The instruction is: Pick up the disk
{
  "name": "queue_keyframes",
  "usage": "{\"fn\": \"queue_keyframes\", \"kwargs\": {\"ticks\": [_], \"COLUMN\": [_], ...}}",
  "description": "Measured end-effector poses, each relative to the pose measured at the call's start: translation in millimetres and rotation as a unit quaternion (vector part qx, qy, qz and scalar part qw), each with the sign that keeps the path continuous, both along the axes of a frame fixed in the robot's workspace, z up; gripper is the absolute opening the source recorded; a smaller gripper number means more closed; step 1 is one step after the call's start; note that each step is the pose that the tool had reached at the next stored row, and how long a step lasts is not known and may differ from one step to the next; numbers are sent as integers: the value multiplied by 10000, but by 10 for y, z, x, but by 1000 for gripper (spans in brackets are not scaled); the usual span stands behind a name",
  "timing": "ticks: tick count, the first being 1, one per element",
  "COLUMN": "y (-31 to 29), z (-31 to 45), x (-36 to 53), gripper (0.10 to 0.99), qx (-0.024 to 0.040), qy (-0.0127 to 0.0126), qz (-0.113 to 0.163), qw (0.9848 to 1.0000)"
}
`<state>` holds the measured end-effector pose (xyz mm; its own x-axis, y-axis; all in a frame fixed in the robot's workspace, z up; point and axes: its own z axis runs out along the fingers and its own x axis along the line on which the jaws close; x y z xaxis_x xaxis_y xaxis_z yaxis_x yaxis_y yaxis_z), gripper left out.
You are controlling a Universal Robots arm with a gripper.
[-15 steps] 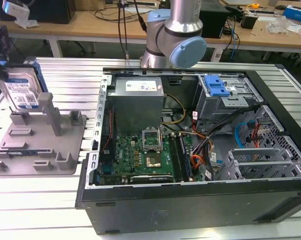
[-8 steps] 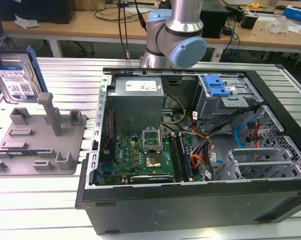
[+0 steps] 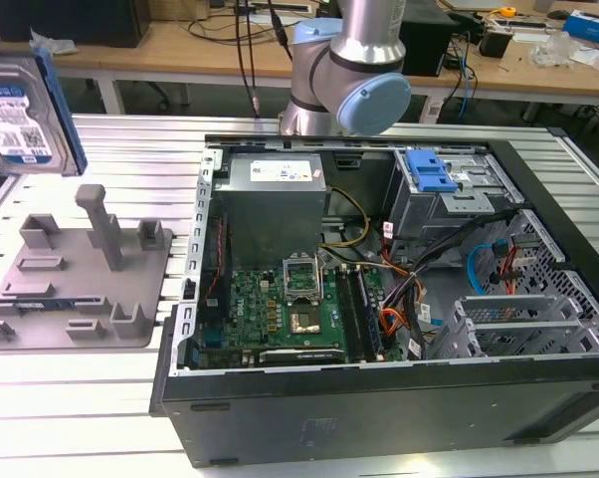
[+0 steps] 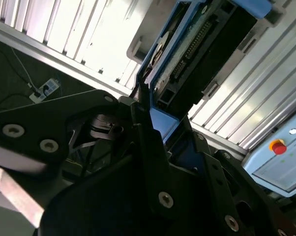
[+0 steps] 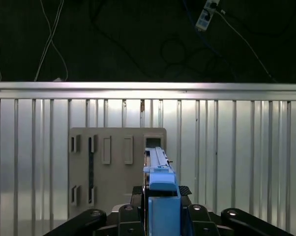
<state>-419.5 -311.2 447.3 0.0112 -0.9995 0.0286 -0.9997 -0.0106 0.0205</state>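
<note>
Disk (image 3: 21,115) held aloft at about 10 o'clock in the exterior view, above the grey fixture (image 3: 81,274) on the desk (image 3: 110,398), jaws clamped on its blue side rails; judged rigid, dense, smooth-faced, shock-sensitive, so rail edges suit gripping best.
</note>
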Motion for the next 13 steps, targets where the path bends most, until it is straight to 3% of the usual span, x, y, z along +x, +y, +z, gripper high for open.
{"fn": "queue_keyframes", "kwargs": {"ticks": [5, 6, 8, 13], "y": [0, 0, 0, 0], "z": [291, 395, 433, 433], "x": [-1, 0, 0, 0], "gripper": [365, 365, 365, 365], "qx": [1, 0, 0, 0], "qy": [-1, 0, -1, -3], "qz": [0, 0, 0, 0], "qw": [10000, 10000, 10000, 10000]}}
